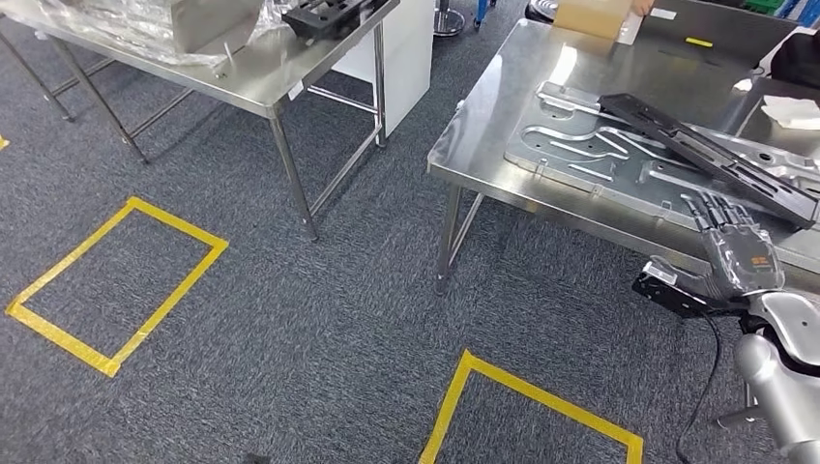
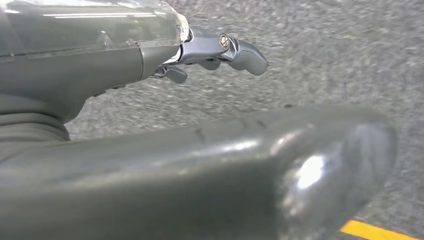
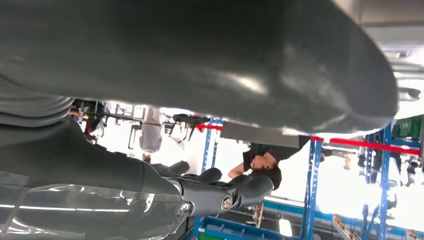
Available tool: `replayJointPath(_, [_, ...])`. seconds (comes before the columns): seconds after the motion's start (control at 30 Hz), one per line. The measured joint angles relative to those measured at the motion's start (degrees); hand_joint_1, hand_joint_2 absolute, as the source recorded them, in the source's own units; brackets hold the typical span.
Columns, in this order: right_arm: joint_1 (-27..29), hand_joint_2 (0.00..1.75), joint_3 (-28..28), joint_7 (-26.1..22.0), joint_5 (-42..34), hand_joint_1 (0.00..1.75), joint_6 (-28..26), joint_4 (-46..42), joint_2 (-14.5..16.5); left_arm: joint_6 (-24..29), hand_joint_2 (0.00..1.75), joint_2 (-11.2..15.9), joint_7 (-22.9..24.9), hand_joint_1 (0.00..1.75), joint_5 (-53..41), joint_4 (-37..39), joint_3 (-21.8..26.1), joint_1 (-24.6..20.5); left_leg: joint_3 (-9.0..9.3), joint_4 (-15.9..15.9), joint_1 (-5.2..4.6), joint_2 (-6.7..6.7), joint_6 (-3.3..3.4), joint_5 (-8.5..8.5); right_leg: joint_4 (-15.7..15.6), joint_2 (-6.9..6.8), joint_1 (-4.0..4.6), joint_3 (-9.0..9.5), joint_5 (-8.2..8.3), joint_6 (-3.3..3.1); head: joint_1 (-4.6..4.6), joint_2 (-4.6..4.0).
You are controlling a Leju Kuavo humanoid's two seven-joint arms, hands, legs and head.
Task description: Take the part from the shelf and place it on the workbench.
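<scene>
Lying across the steel workbench [image 1: 503, 106] at the right of the head view: a long black part [image 1: 711, 155], running diagonally from upper left to lower right, resting on a large grey moulded panel [image 1: 600, 159]. Hovering just beside the part's lower right end, at the workbench's near edge: the right hand [image 1: 737, 253], fingers stretched out and slightly apart, pointing up the frame, gripping nothing, not touching the part. Trailing down from the wrist at the lower right: a black cable [image 1: 698, 387].

Hanging over grey carpet [image 2: 310, 65] in the left wrist view: the left hand [image 2: 150, 150], thumb large in the foreground, darker fingers [image 2: 240, 52] extended and apart, holding nothing.

Standing at the upper left of the head view: a second steel table [image 1: 251, 72] carrying another black part [image 1: 324, 14] and clear plastic wrapping [image 1: 126, 29]. Marking the carpet at left and bottom centre: yellow tape rectangles [image 1: 116, 280]. Bending forward among blue racks in the right wrist view: a person in dark clothing [image 3: 262, 160].
</scene>
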Motion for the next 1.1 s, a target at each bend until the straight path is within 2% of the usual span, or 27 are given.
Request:
replayJointPath(0.03, [0.0, 0.00, 0.0, -0.1, 0.0, 0.00, 0.1, 0.2, 0.1, 0.0, 0.00, 0.0, 0.0, 0.00, 0.0, 0.0, 0.0, 0.1, -1.08, 0.2, -0.15, 0.03, 0.00, 0.70, 3.3, 0.03, 0.11, -0.30, -1.00, 0.04, 0.00, 0.00])
replayJointPath(0.07, [0.0, 0.00, 0.0, -0.1, 0.0, 0.00, 0.2, 0.3, 0.3, 0.0, 0.00, 0.0, -0.1, 0.00, 0.0, 0.0, 0.0, 0.2, -2.15, 0.4, -0.25, 0.05, -0.02, 1.31, 5.0, 0.05, 0.19, 0.07, -0.53, 0.08, 0.00, 0.00])
replayJointPath(0.1, [-0.1, 0.00, 0.0, -0.3, 0.0, 0.00, 0.3, 0.5, 0.3, 0.0, 0.00, 0.0, -0.1, 0.00, 0.1, 0.0, 0.0, 0.2, -3.25, 0.8, -0.29, 0.06, -0.10, 1.86, 4.9, 0.05, 0.25, 1.36, 0.93, 0.07, 0.00, 0.00])
replayJointPath(0.13, [-0.3, 0.00, 0.0, -0.5, -0.1, 0.00, 0.5, 0.6, 0.4, 0.0, 0.00, 0.0, -0.1, 0.00, 0.1, 0.0, 0.0, 0.2, -4.34, 1.3, -0.30, 0.06, -0.22, 2.32, 2.9, 0.04, 0.27, 3.61, 2.49, 0.03, 0.00, 0.00])
replayJointPath(0.17, [-0.5, 0.00, 0.0, -0.9, -0.4, 0.00, 0.7, 0.7, 0.4, 0.0, 0.00, 0.0, -0.1, 0.00, 0.1, 0.0, 0.0, 0.3, -5.29, 1.8, -0.33, 0.06, -0.41, 2.69, -0.5, 0.02, 0.31, 6.38, 2.92, -0.10, 0.00, 0.00])
replayJointPath(0.23, [-1.0, 0.00, 0.0, -1.9, -1.6, 0.00, 1.2, 0.8, 0.4, 0.0, 0.00, -0.1, -0.2, 0.00, 0.2, 0.0, 0.0, 0.3, -6.61, 2.9, -0.47, 0.06, -0.91, 3.32, -7.6, 0.01, 0.60, 11.29, 1.46, -0.53, -0.03, 0.00])
replayJointPath(0.27, [-1.0, 0.00, -0.1, -2.3, -2.2, 0.00, 1.2, 0.7, 0.3, 0.0, 0.00, -0.1, -0.3, 0.00, 0.2, 0.0, 0.0, 0.4, -6.91, 3.1, -0.49, 0.06, -1.20, 3.69, -9.5, 0.00, 0.81, 12.36, 0.49, -0.82, -0.04, 0.00])
replayJointPath(0.3, [-0.6, 0.00, -0.1, -2.7, -2.9, 0.00, 1.0, 0.6, 0.3, 0.0, 0.00, -0.1, -0.4, 0.00, 0.2, 0.0, 0.0, 0.5, -7.04, 3.2, -0.49, 0.05, -1.50, 4.15, -10.3, -0.01, 0.99, 12.64, 0.27, -1.15, -0.05, 0.00])
replayJointPath(0.33, [-0.1, 0.00, -0.2, -2.8, -3.4, 0.00, 0.8, 0.4, 0.2, 0.0, 0.00, -0.1, -0.5, 0.00, 0.1, 0.0, 0.0, 0.7, -7.15, 3.1, -0.42, 0.00, -1.87, 4.43, -10.3, -0.12, 0.93, 12.31, 0.72, -1.57, -0.05, 0.00])
replayJointPath(0.37, [0.5, 0.00, -0.2, -2.9, -3.7, 0.00, 0.6, 0.1, 0.1, 0.1, 0.00, -0.1, -0.5, 0.00, 0.1, 0.0, 0.0, 0.9, -7.47, 3.5, -0.33, -0.07, -2.25, 3.88, -10.4, -0.20, 0.86, 11.91, 1.33, -2.05, -0.05, 0.00])
replayJointPath(0.4, [1.1, 0.00, -0.3, -2.7, -3.8, 0.00, 0.4, -0.3, 0.1, 0.1, 0.00, -0.1, -0.6, 0.00, 0.1, 0.0, 0.0, 1.1, -7.99, 4.5, -0.24, -0.13, -2.63, 2.36, -10.6, -0.32, 0.73, 11.38, 2.01, -2.56, -0.06, 0.00])
replayJointPath(0.43, [1.5, 0.00, -0.3, -2.5, -3.6, 0.00, 0.3, -0.6, 0.1, 0.1, 0.00, -0.1, -0.6, 0.00, 0.1, 0.0, -0.1, 1.2, -8.71, 6.5, -0.09, -0.18, -2.98, -0.09, -10.7, -0.47, 0.60, 10.73, 2.73, -2.97, -0.06, 0.00])
replayJointPath(0.5, [1.8, 0.00, -0.4, -2.0, -2.9, 0.00, 0.3, -1.0, 0.1, 0.1, 0.00, -0.1, -0.6, 0.00, 0.0, 0.0, -0.2, 1.1, -10.35, 13.4, 0.33, -0.20, -3.55, -5.67, -10.6, -0.68, 0.66, 9.09, 4.08, -3.34, -0.07, 0.00])
replayJointPath(0.53, [1.8, 0.00, -0.4, -1.7, -2.5, 0.00, 0.3, -1.1, 0.0, 0.1, 0.00, -0.1, -0.5, 0.00, -0.1, 0.0, -0.3, 1.0, -10.76, 16.8, 0.56, -0.19, -3.80, -7.02, -10.5, -0.84, 0.69, 8.19, 4.77, -3.32, -0.07, 0.00])
replayJointPath(0.57, [1.7, 0.00, -0.4, -1.4, -2.0, 0.00, 0.4, -1.1, 0.0, 0.1, 0.00, -0.1, -0.3, 0.00, -0.2, 0.0, -0.4, 0.8, -10.63, 19.1, 0.78, -0.18, -4.02, -7.03, -10.5, -1.06, 0.71, 7.24, 5.45, -3.24, -0.07, 0.00])
replayJointPath(0.6, [1.6, 0.00, -0.4, -1.1, -1.6, 0.00, 0.5, -1.1, -0.1, 0.1, 0.00, -0.1, -0.1, 0.00, -0.3, 0.0, -0.5, 0.6, -9.67, 19.5, 0.94, -0.13, -4.15, -5.78, -10.3, -1.37, 0.72, 6.33, 6.09, -3.13, -0.07, 0.00])
replayJointPath(0.63, [1.5, 0.00, -0.4, -0.7, -1.1, 0.00, 0.7, -1.1, -0.2, 0.1, 0.00, -0.1, 0.1, 0.00, -0.4, 0.0, -0.6, 0.4, -7.75, 18.1, 1.06, 0.10, -4.19, -4.12, -10.3, -1.73, 0.72, 5.45, 6.72, -2.97, -0.07, 0.00])
replayJointPath(0.67, [1.3, 0.00, -0.4, -0.3, -0.6, 0.00, 0.8, -1.1, -0.4, 0.1, 0.00, -0.1, 0.4, 0.00, -0.5, -0.1, -0.6, 0.1, -4.74, 14.7, 1.07, 0.93, -4.07, -3.12, -10.2, -2.12, 0.73, 4.78, 7.32, -2.74, -0.07, 0.00])
replayJointPath(0.73, [0.7, 0.00, -0.4, 0.4, 0.4, 0.00, 1.0, -1.0, -1.0, 0.2, 0.00, 0.0, 0.7, 0.00, -0.7, -0.2, -0.7, -0.6, 1.93, 5.7, 0.68, 3.17, -3.51, -4.01, -10.1, -3.11, 0.74, 4.07, 8.32, -2.12, -0.06, 0.00])
replayJointPath(0.77, [0.2, 0.00, -0.4, 0.6, 0.8, 0.00, 1.0, -0.8, -1.1, 0.3, 0.00, 0.0, 0.9, 0.00, -0.7, -0.2, -0.8, -0.9, 3.99, 2.4, 0.37, 3.88, -3.11, -4.86, -10.2, -3.71, 0.67, 4.01, 8.84, -1.73, -0.06, 0.00])
replayJointPath(0.8, [-0.1, 0.00, -0.3, 0.8, 1.3, 0.00, 1.0, -0.6, -1.2, 0.4, 0.00, 0.1, 1.0, 0.00, -0.7, -0.2, -0.8, -1.2, 4.71, 0.6, 0.06, 3.85, -2.68, -5.34, -10.4, -4.38, 0.57, 4.01, 9.33, -1.30, -0.04, 0.00])
replayJointPath(0.87, [-0.7, 0.00, -0.1, 0.9, 1.9, 0.00, 1.1, -0.2, -1.1, 0.4, 0.00, 0.1, 1.2, 0.00, -0.7, -0.2, -0.8, -1.2, 4.11, -0.2, -0.09, 2.73, -1.75, -4.26, -10.9, -5.23, 0.31, 3.97, 10.09, -0.46, -0.03, 0.00])
replayJointPath(0.93, [-0.9, 0.00, 0.2, 1.0, 2.2, 0.00, 1.0, 0.4, -0.9, 0.5, 0.00, 0.0, 1.5, 0.00, -0.5, -0.3, -0.8, -1.0, 3.34, -0.9, 0.00, 1.67, -0.88, -2.72, -9.4, -3.73, 0.10, 3.30, 7.72, -0.11, -0.01, 0.00])
replayJointPath(1.0, [-1.3, 0.00, 0.5, 1.0, 2.5, 0.00, 1.0, 1.4, -0.8, 0.5, 0.00, 0.0, 1.7, 0.00, -0.2, -0.3, -0.8, -0.8, 1.86, -0.9, -0.11, 0.53, -0.30, -1.25, -3.4, -1.24, 0.13, 1.38, 2.12, -0.23, 0.01, 0.00])
replayJointPath(1.03, [-1.5, 0.00, 0.5, 1.0, 2.5, 0.00, 1.0, 1.8, -0.7, 0.5, 0.00, 0.0, 1.8, 0.00, -0.2, -0.3, -0.8, -0.8, 1.02, -0.8, -0.19, -0.08, -0.19, -0.61, 0.1, -0.65, 0.26, 0.49, 0.20, -0.30, 0.02, 0.00])
replayJointPath(1.07, [-1.5, 0.00, 0.6, 1.1, 2.5, 0.00, 1.0, 2.2, -0.6, 0.5, 0.00, 0.0, 1.8, 0.00, -0.2, -0.3, -0.8, -0.8, 0.14, -0.7, -0.27, -0.78, -0.15, 0.01, 3.0, -0.24, 0.37, 0.02, -0.64, -0.35, 0.02, 0.00])
replayJointPath(1.1, [-1.5, 0.00, 0.8, 1.1, 2.6, 0.00, 0.9, 2.5, -0.5, 0.5, 0.00, 0.0, 1.8, 0.00, -0.2, -0.3, -0.8, -0.7, -0.67, -0.5, -0.30, -1.42, -0.19, 0.49, 3.8, -0.07, 0.46, 0.52, 0.14, -0.41, 0.02, 0.00])
